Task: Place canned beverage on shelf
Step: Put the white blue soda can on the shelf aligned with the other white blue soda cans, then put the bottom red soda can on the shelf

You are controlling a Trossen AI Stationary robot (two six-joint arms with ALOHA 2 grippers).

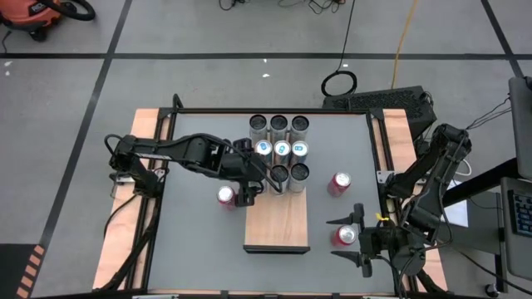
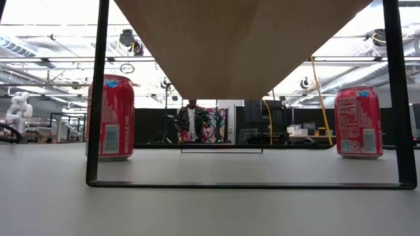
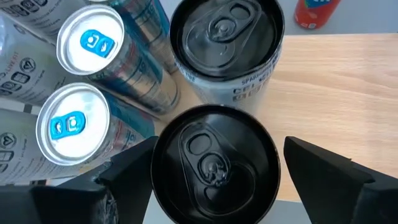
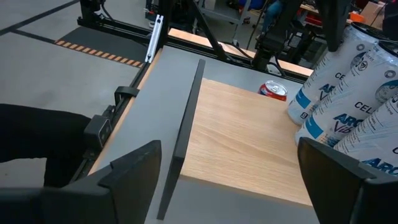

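Note:
The shelf is a light-brown board standing on dark legs; the low view shows its underside. Several tall cans stand on its far end. My left gripper is open, one finger on either side of a black-topped can at the near edge of that group. My right gripper is open and empty above a red can at the table's right. Two more red cans stand on the table, one left of the shelf and one right of it. My left gripper comes steeply down from the table's left, its fingers around the upper part of the upright black-topped can, which stands on the shelf. One finger lies close against the can's side; I cannot tell whether it touches. The other finger stands apart from it.
The near half of the shelf board is bare. A second black-topped can and silver cans with blue tabs stand tight behind the one between my left fingers. A person stands in the room far behind the table.

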